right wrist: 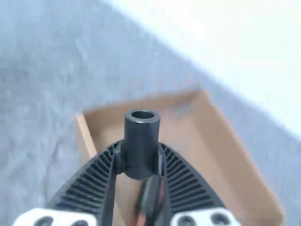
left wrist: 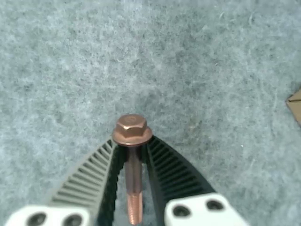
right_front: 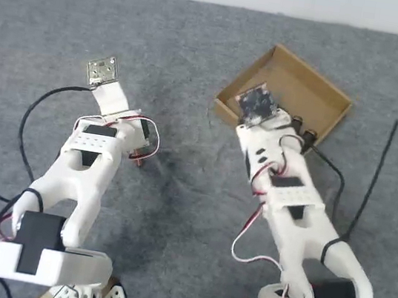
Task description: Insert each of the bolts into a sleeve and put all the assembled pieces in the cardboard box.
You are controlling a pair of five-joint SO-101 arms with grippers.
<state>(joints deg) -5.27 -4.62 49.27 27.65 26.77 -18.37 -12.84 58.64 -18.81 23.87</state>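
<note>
Left gripper (left wrist: 133, 148): we see it pinching the copper bolt (left wrist: 133, 131).
Right gripper (right wrist: 141, 157): pinching the black sleeve (right wrist: 141, 136) over the cardboard box (right_front: 319, 99), at one o'clock.

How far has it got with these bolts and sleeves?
Past midway, it seems. The left gripper grips a copper bolt; the right gripper holds an empty black sleeve over the cardboard box. Those two are not yet joined or boxed. Dark shapes in the box look like finished pieces.
</note>
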